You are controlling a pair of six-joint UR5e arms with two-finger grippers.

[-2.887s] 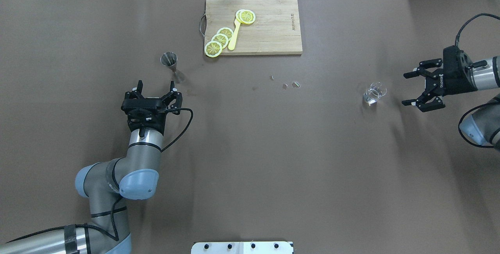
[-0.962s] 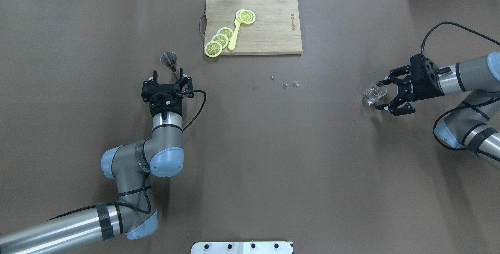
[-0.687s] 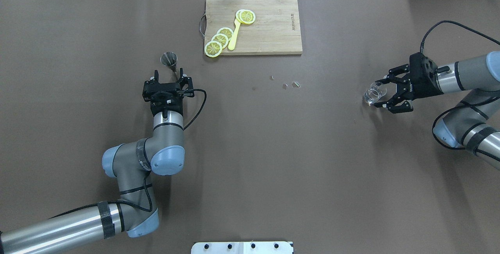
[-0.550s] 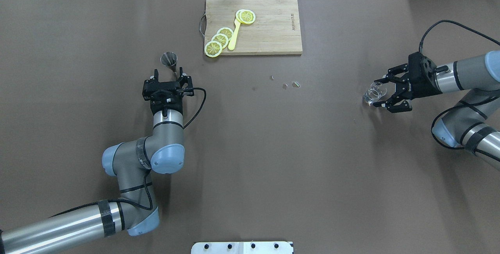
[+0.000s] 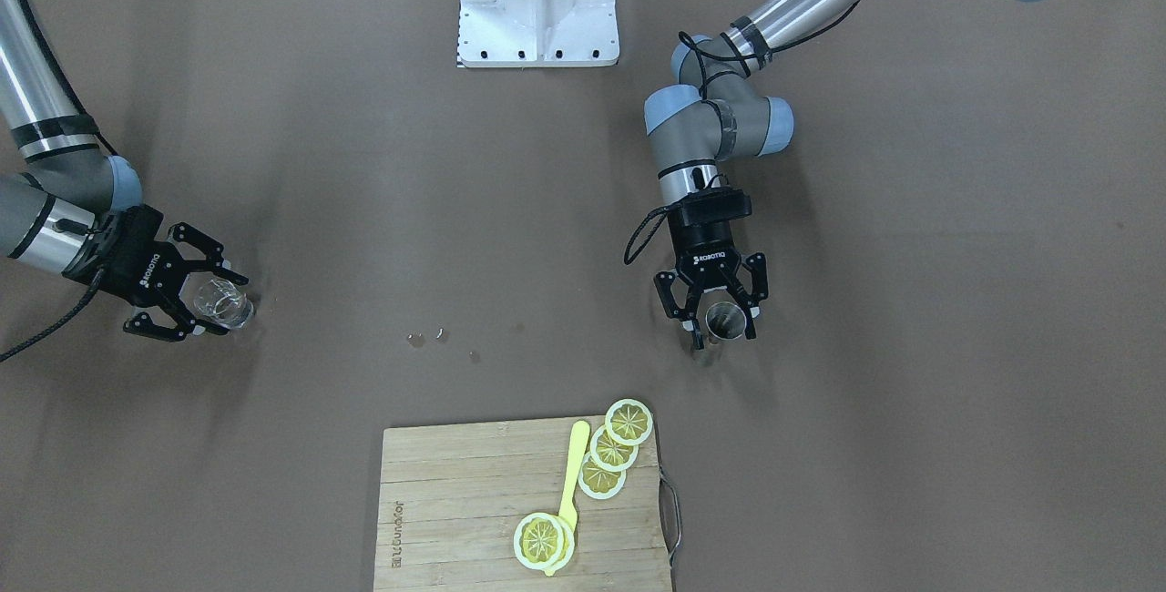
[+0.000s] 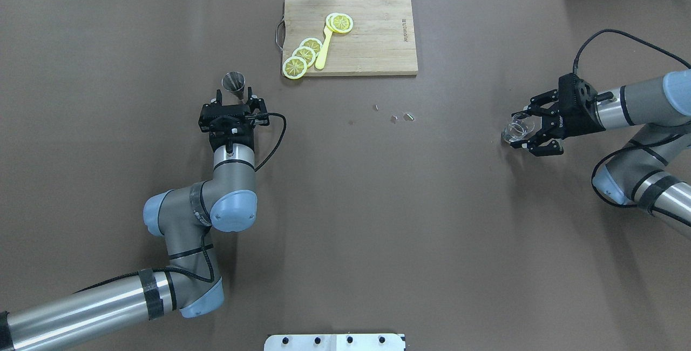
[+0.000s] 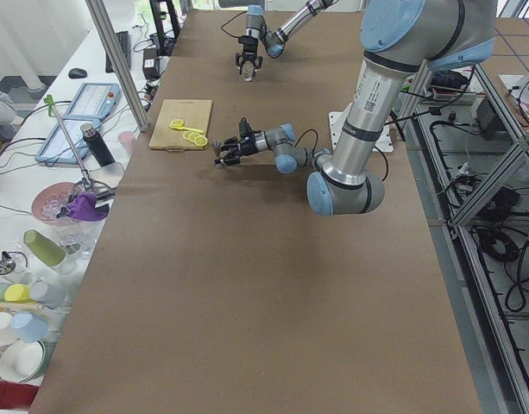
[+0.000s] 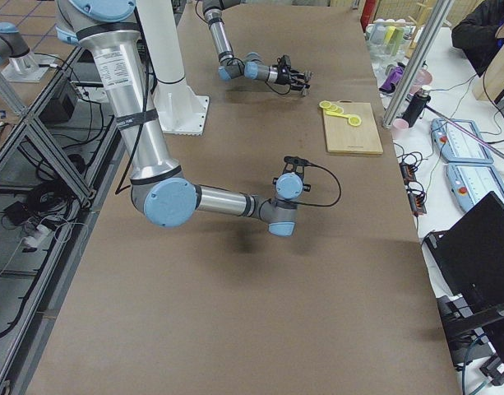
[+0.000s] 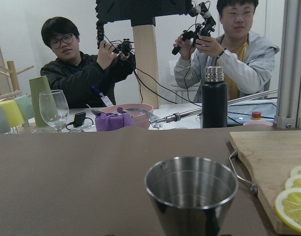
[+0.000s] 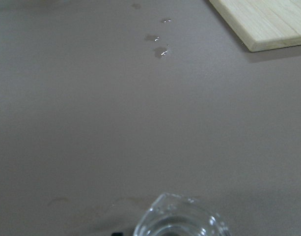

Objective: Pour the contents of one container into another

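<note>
The steel jigger (image 6: 234, 80) stands upright left of the cutting board, with its round mouth close up in the left wrist view (image 9: 191, 189). My left gripper (image 6: 234, 95) is open, and its fingers flank the jigger. The clear glass cup (image 6: 519, 125) stands on the table at the right and shows at the bottom edge of the right wrist view (image 10: 182, 222). Around it my right gripper (image 6: 514, 130) is open, one finger on each side of the cup (image 5: 221, 302).
A wooden cutting board (image 6: 378, 43) at the back centre carries lemon slices (image 6: 304, 55) and a yellow spoon (image 6: 323, 54). Small droplets (image 6: 402, 117) lie on the brown table between the arms. The robot's white base plate (image 6: 334, 342) sits at the near edge.
My left gripper has moved forward until its fingers flank the jigger. My right gripper has moved left from beside the cup to around it. Both containers stay in place.
</note>
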